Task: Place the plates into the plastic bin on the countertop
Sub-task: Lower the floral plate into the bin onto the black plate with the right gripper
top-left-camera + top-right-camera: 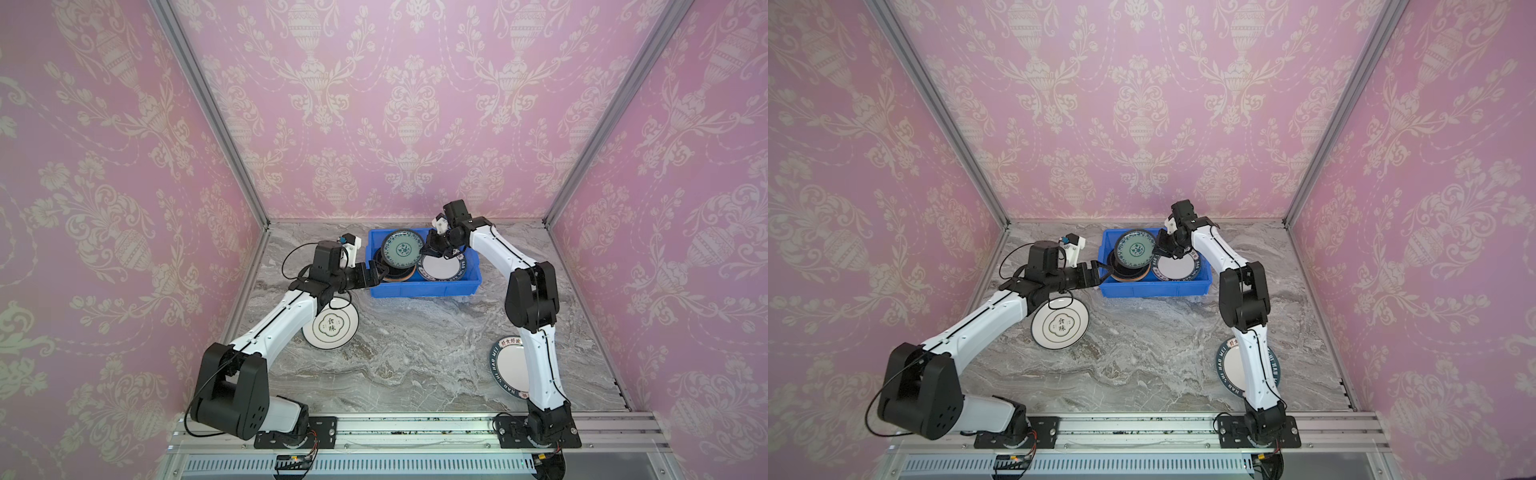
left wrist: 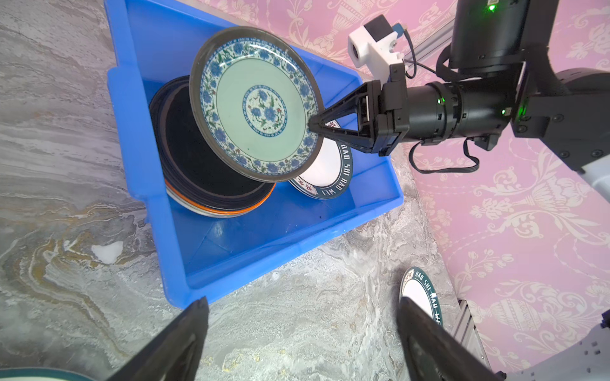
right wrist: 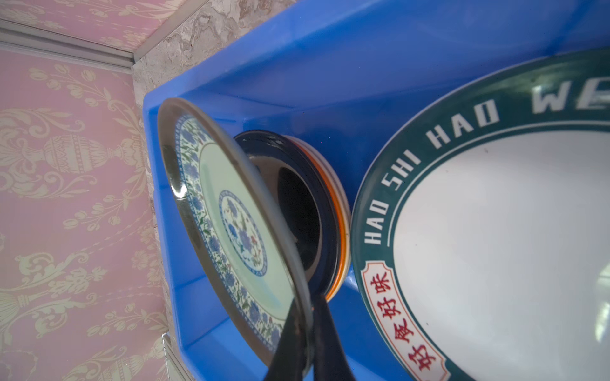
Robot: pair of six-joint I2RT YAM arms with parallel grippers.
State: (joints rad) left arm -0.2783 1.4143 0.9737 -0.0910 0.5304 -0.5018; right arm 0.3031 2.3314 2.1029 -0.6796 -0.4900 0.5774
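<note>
Right claw (image 2: 312,127) on teal plate (image 2: 254,105), apparently aslant.

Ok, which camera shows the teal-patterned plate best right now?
The left wrist view: the teal-patterned plate shows whole and nearly face-on, with the right pincer shut on its rim. Both top views show it small; the right wrist view sees it steeply edge-on.

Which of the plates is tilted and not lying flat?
The teal-patterned plate: the right gripper pinches its rim and holds it tilted over the black-topped stack in the blue bin. The others lie flat.
</note>
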